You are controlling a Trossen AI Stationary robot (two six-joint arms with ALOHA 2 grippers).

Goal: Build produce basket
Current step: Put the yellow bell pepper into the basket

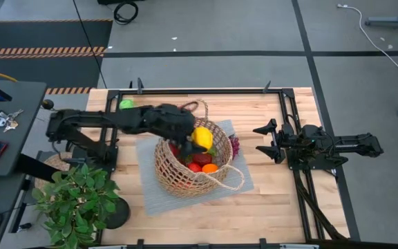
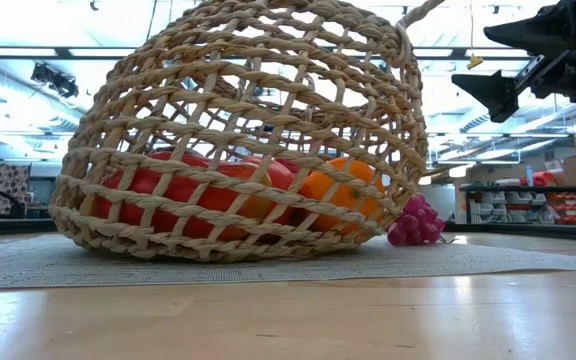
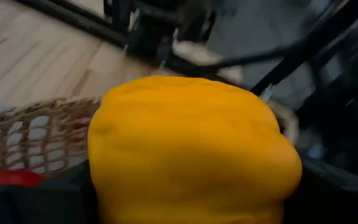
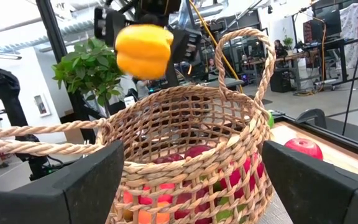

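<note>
Overhead: left gripper (image 1: 200, 136) clamped around a glossy yellow bell pepper (image 1: 202, 137), directly above the round woven tan wicker basket (image 1: 173, 173). Below those jaws, red and orange toy produce (image 1: 200, 163) inside the basket. Right gripper (image 1: 264, 139) spread wide, holding nothing, well apart from the basket.

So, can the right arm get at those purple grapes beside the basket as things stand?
Probably yes. The grapes lie on the mat against the basket on the side facing the right gripper, which waits open with nothing between. The left gripper, holding a yellow pepper above the basket, hovers close.
</note>
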